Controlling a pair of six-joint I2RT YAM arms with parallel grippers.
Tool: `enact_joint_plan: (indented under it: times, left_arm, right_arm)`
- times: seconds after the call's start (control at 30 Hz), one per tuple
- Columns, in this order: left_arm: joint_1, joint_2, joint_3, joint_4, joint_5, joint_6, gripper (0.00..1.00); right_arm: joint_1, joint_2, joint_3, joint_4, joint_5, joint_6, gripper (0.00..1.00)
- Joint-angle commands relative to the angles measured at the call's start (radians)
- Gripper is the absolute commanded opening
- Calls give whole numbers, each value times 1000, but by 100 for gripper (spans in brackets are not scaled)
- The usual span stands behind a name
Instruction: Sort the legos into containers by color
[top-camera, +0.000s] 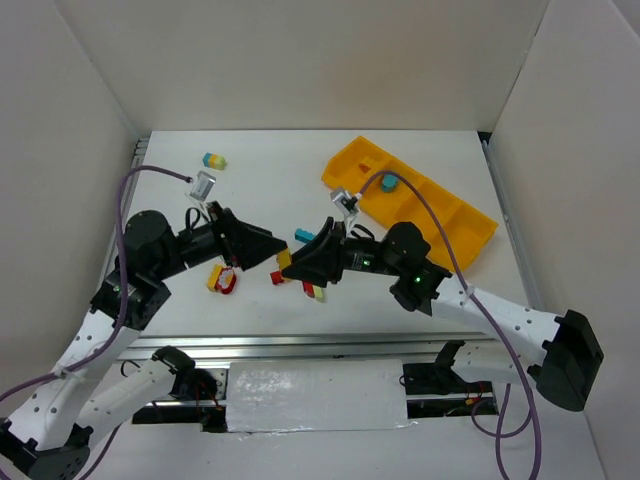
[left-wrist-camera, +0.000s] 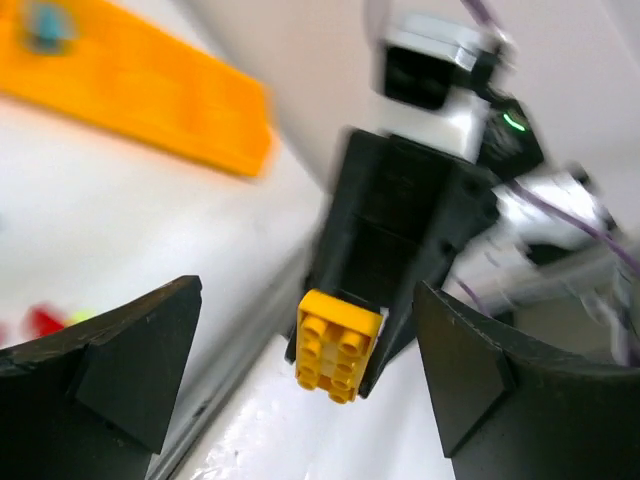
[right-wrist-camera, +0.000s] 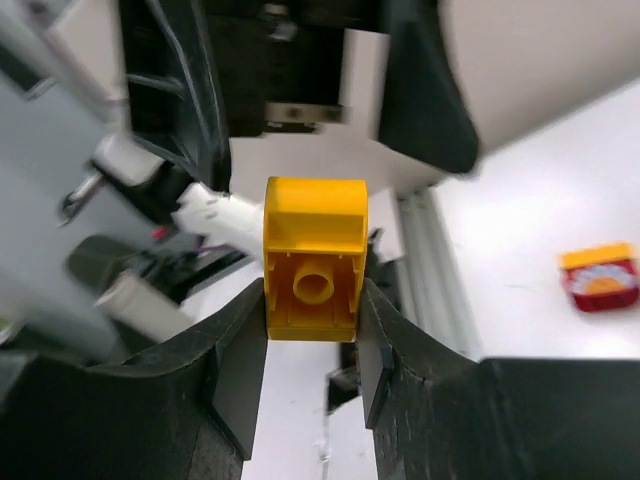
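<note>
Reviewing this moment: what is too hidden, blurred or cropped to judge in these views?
Top view: the left pincer and right pincer stand tip to tip, hiding most of the yellow brick between them.
Left wrist view: the tray and a teal piece in it are blurred; which compartment is unclear.
Right wrist view: the red-and-yellow clump is soft; the tray is outside the frame.

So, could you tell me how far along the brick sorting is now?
Early days. Done: one teal-blue plastic brick sits in the long orange-yellow plastic tray. In hand: the right gripper pinches a small yellow brick, the left gripper open opposite it. Left: a yellow-and-teal clump, a red-and-yellow clump and several other bricks lie on the white table.
</note>
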Motion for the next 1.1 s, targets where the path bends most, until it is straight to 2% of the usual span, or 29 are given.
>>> enact_joint_plan:
  times: [0.0,0.03,0.07,0.1,0.13,0.17,0.23,0.27,0.4,0.47,0.63,0.73,0.77,0.8,0.83,0.97,1.07]
  left_arm:
    - [1,-1,172,-358,-450,113,99]
    - [1,1,199,-423,-548,115,99]
    - [1,2,223,-527,-727,118,100]
    - [1,-2,247,-564,-804,122,99]
    - [1,-5,250,-595,-872,125,100]
    - [3,-10,247,-619,-973,139,99]
    - [3,-24,207,-643,-1023,167,99]
    - [3,-25,187,-641,-1035,193,100]
    - [3,-38,48,-617,-1054,217,100]
    - [6,-39,-14,-581,-1049,219,99]
    - [8,-30,-14,-586,-1022,237,100]
    - [9,-27,-16,-581,-1000,247,100]
    - [9,-19,-13,-583,-999,248,100]
    - [9,-16,-13,-583,-998,248,99]
    - [8,-12,-9,-584,-997,251,100]
    - [11,-7,-11,-581,-989,257,100]
    - [11,-5,-9,-589,-991,256,100]
  right_arm:
    - [-17,47,111,-239,209,-111,0]
    - [-53,68,171,-381,268,-117,0]
    - [-77,127,209,-452,384,-119,0]
    - [-133,166,292,-529,439,-108,0]
    - [-134,201,329,-590,492,-99,0]
    - [-200,283,372,-697,539,-88,0]
    - [-264,388,478,-807,645,-62,0]
    - [-319,498,595,-895,674,-61,0]
    - [-394,745,873,-1008,831,-94,0]
    - [-428,891,1067,-1092,883,-111,0]
    - [-477,1136,1400,-1210,961,-146,2]
    - [-508,1222,1529,-1261,960,-156,13]
    - [-514,1230,1544,-1266,957,-159,22]
    - [-522,1232,1540,-1252,949,-165,60]
    - [-523,1220,1529,-1243,934,-175,67]
    - [-523,1178,1512,-1228,906,-195,79]
    - [-514,1108,1469,-1241,874,-208,81]
